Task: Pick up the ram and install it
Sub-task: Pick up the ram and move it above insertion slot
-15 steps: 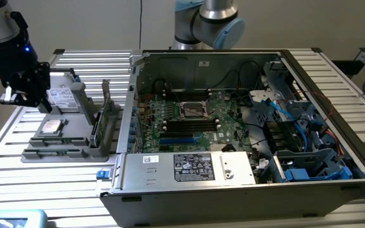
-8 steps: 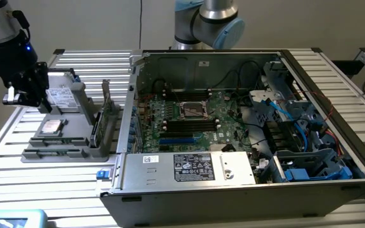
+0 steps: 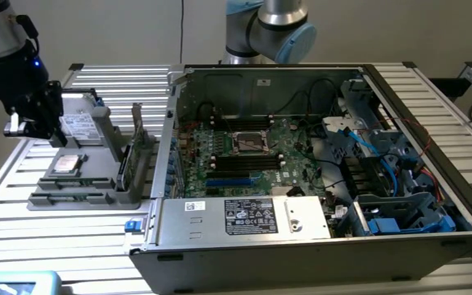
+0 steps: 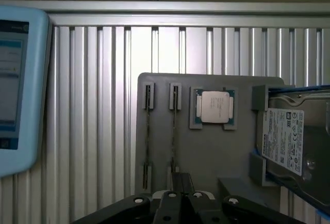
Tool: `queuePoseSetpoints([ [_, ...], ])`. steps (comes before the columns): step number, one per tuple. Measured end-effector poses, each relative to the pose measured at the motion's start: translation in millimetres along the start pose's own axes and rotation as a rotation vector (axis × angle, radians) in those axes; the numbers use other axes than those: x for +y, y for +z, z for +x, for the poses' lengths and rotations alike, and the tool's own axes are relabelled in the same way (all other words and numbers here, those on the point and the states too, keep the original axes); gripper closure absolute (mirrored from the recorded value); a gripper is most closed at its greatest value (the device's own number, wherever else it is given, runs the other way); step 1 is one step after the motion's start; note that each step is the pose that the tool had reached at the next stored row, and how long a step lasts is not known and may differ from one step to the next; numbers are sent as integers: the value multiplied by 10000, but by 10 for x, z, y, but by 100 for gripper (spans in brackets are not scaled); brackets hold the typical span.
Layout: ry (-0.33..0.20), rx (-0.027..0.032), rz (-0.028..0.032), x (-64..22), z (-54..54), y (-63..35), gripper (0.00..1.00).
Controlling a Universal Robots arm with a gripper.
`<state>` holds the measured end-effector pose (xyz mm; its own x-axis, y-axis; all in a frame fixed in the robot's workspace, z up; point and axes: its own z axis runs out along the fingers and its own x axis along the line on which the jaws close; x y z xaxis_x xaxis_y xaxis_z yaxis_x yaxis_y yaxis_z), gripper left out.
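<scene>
Ram point(image 3: 76, 182) point(image 4: 174, 131) — seated on edge in the slots at the near end of the grey holder point(image 3: 133, 198) point(image 4: 206, 157). Processor point(image 3: 66, 163) point(image 4: 214, 106): mid-holder. Hard drive point(image 3: 76, 123) point(image 4: 289, 141): far end. Pincer point(image 3: 43, 132) point(image 4: 180, 182) — closed, empty, above the holder.

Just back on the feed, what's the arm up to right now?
The arm's gripper hovers over the grey holder on the exterior view's left, with its fingers shut and holding nothing. The ram sits on edge in the holder's slots, near the processor chip and the hard drive. The open computer case stands beside the holder with its motherboard exposed. Nothing has been picked up yet.
</scene>
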<state>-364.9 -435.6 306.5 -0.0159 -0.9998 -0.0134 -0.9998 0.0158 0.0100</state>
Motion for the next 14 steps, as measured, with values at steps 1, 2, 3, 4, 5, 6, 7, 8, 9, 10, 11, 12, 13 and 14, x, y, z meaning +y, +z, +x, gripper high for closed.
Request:
queuePoseSetpoints([
  [1, 0, 0, 0, 1, 3, 5, 88],
  [2, 0, 1, -2, 2, 6, 11, 82],
  [3, -2, 2, -2, 2, 12, 19, 76],
  [4, -2, 2, -2, 2, 21, 29, 76],
  [5, 0, 0, 0, 3, 30, 45, 70],
  [6, -1, 0, 0, 2, 40, 63, 70],
  [7, 0, 1, -1, 3, 50, 81, 64],
  [8, 0, 1, -2, 3, 73, 99, 64],
  [9, 1, 0, 0, 3, 100, 118, 64],
  [10, 0, 1, -1, 2, 128, 135, 64],
  [11, 0, 2, -2, 1, 157, 152, 64],
  [12, -1, 1, -2, 0, 186, 170, 64],
  [13, -1, 1, -1, 0, 210, 188, 64],
  [14, -1, 1, -1, -1, 233, 206, 64],
])
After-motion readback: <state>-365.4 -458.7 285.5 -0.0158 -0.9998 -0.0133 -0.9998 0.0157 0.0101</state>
